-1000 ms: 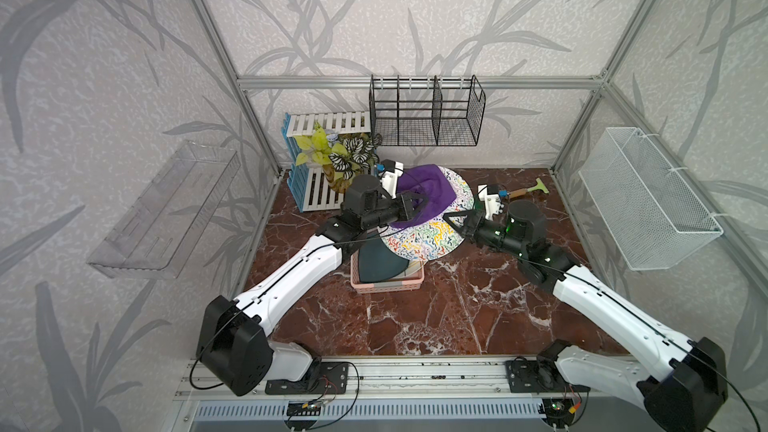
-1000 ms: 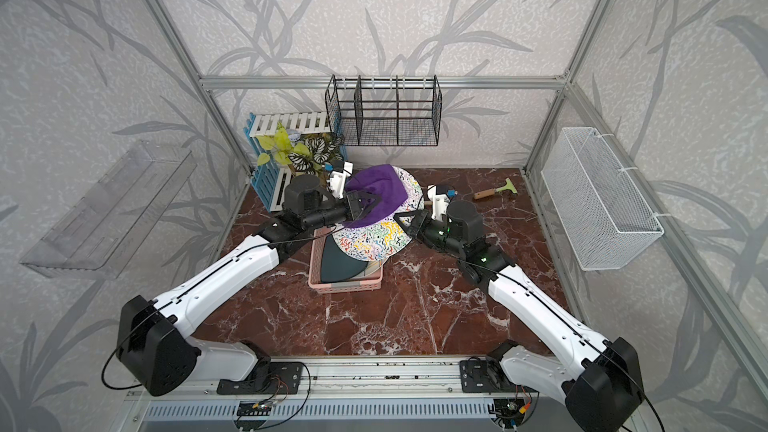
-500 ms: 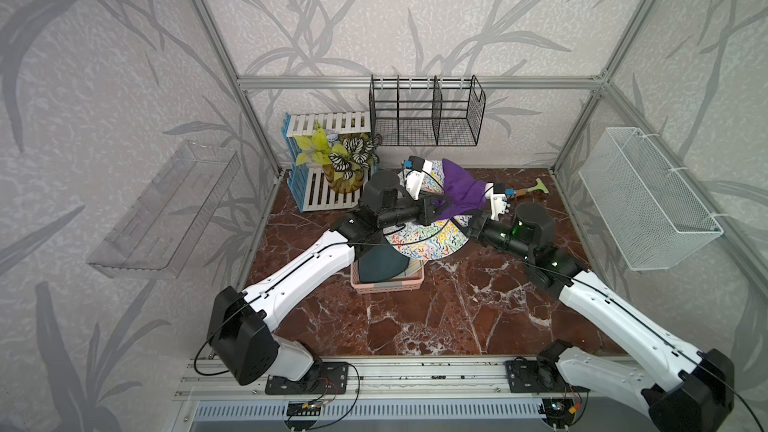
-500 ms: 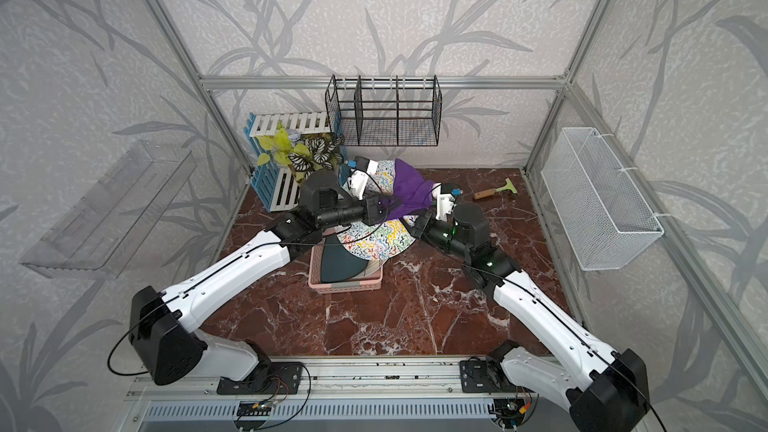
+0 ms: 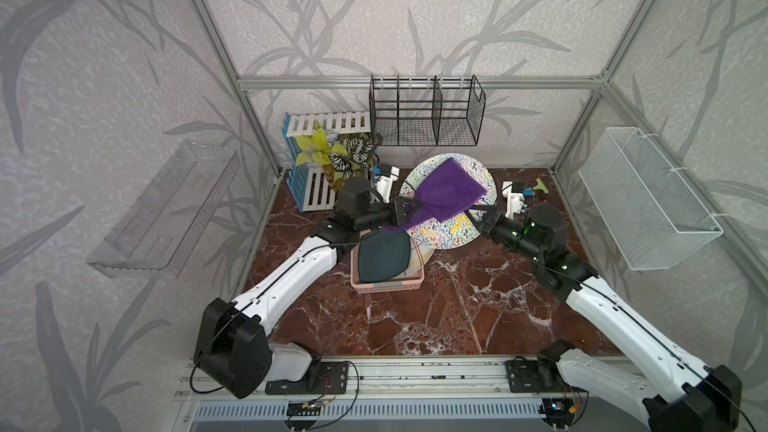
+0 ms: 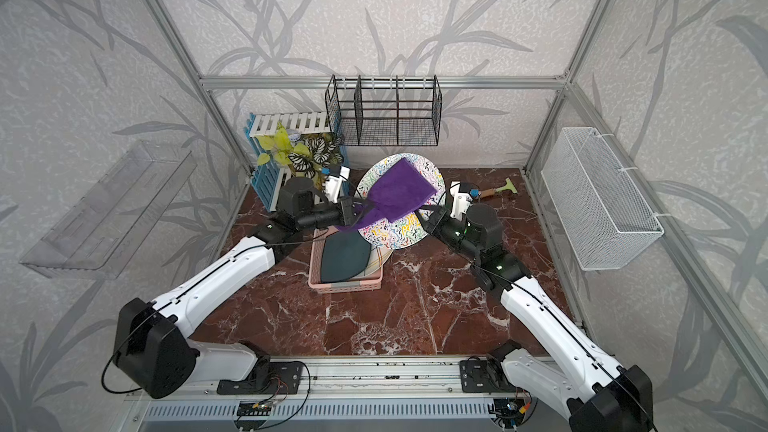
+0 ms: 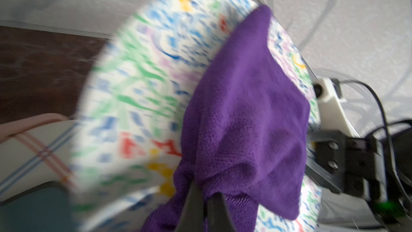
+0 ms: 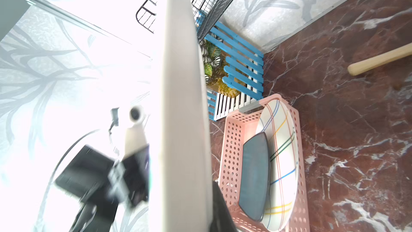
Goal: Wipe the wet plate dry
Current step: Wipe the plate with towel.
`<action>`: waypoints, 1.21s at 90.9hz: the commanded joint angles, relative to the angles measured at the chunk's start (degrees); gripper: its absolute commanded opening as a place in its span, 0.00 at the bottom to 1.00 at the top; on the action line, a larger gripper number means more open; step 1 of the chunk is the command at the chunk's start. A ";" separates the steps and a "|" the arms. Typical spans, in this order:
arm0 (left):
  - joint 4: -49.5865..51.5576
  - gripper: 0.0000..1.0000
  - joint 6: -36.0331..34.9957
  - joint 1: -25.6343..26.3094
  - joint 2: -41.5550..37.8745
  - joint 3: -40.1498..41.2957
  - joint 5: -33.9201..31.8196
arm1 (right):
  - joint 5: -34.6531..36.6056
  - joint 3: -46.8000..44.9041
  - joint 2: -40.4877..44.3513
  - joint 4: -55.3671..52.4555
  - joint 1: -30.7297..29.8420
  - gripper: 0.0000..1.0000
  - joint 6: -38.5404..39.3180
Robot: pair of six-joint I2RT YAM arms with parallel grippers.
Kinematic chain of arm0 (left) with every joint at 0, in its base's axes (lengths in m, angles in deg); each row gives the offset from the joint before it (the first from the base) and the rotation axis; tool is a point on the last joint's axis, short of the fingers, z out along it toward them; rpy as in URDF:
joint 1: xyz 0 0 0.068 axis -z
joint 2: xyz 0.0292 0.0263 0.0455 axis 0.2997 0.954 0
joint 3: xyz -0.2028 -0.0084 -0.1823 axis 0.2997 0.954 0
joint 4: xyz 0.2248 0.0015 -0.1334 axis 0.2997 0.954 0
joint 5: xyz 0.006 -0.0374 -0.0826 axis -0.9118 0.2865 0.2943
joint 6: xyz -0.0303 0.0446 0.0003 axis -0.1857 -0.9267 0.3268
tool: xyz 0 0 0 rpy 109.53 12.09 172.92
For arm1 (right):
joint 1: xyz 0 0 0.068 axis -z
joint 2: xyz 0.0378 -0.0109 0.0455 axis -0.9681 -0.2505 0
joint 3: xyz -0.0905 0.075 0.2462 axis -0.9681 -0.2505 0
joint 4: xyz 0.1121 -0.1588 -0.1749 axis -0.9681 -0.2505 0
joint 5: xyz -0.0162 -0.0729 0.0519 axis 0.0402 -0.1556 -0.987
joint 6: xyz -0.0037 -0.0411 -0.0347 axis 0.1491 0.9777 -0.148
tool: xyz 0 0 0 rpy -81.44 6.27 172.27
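Note:
A white plate [image 5: 441,231] with coloured squiggles hangs tilted above the table in both top views [image 6: 400,229]. My right gripper [image 5: 478,220] is shut on its lower right rim. In the right wrist view the plate [image 8: 182,108] shows edge-on, with one dark finger [image 8: 219,210] against its back. A purple cloth [image 5: 451,191] lies spread on the plate's face. My left gripper [image 5: 405,211] is shut on the cloth's bunched corner. In the left wrist view the fingertips [image 7: 204,188] pinch the cloth [image 7: 245,112] against the blurred plate [image 7: 138,81].
Below the plate stands a pink basket [image 5: 388,285] holding a dark teal plate [image 5: 380,257] and a striped plate. A blue-and-white crate [image 5: 316,193] with a plant, a black wire rack [image 5: 424,118] and a wooden-handled tool [image 5: 539,186] line the back. A white wire basket [image 5: 648,197] hangs on the right wall.
My left gripper swept the purple cloth rightward across the plate's face, then came back left to about where it started. The right gripper has kept the plate held up but moved it to the right.

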 commanded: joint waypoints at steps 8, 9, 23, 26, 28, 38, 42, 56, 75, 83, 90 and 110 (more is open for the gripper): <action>3.07 0.00 -3.72 6.38 7.18 -10.91 2.34 | -8.40 0.61 4.30 16.17 -3.71 0.00 -2.06; 3.07 0.00 -3.96 7.15 7.57 -11.62 2.35 | -7.99 0.41 4.35 16.43 -3.71 0.00 -2.22; 2.31 0.00 -4.39 10.96 9.57 -12.43 0.60 | -3.66 -0.61 6.00 17.90 -0.03 0.00 -3.49; -0.67 0.00 -2.40 9.98 8.46 -10.85 1.00 | -4.15 -0.31 6.33 17.98 1.76 0.00 -4.26; -3.00 0.00 -0.66 9.00 7.34 -9.52 1.58 | -4.48 -0.24 6.61 18.18 3.04 0.00 -5.01; -24.81 0.00 13.27 1.98 0.89 -0.65 4.95 | -6.42 0.04 9.28 15.67 10.66 0.00 -7.63; -33.40 0.00 20.25 -1.11 -1.45 2.10 5.57 | -7.41 0.00 10.48 15.03 14.15 0.00 -8.71; -43.05 0.00 30.34 -5.06 -4.02 0.51 7.62 | -11.64 -1.72 12.36 25.19 24.15 0.00 -19.66; -61.64 0.00 46.10 -4.16 -0.98 -0.84 6.17 | -10.60 -2.27 6.28 49.08 24.10 0.00 -34.68; -68.89 0.00 53.16 -2.52 2.31 -2.20 4.34 | -11.04 -1.91 3.99 50.54 21.76 0.00 -34.58; -74.31 0.00 57.96 -0.52 6.27 -4.80 3.06 | -10.53 -1.96 2.86 50.66 18.13 0.00 -32.63; -77.61 0.00 64.22 4.76 13.72 -12.58 0.67 | -8.48 -0.48 -2.37 50.91 5.15 0.00 -27.26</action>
